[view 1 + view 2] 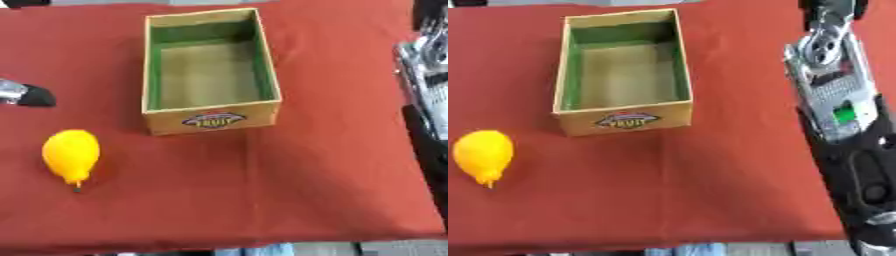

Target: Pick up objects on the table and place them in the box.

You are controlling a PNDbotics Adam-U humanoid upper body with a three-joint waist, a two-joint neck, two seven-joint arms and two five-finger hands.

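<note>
The cardboard box [211,121] carries an oval badge [213,120] on its near wall, at six o'clock; its yellow letters read "FRUIT". Nothing else is legible.

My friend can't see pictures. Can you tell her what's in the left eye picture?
An open cardboard box with a green inside sits empty on a red table. A yellow fruit lies left of it, apart, and a bit of the robot's left hand pokes in.

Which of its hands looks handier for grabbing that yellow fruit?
Probably the left: the yellow fruit lies on the table's left side, below the left hand. The right arm is to the right of the box.
</note>
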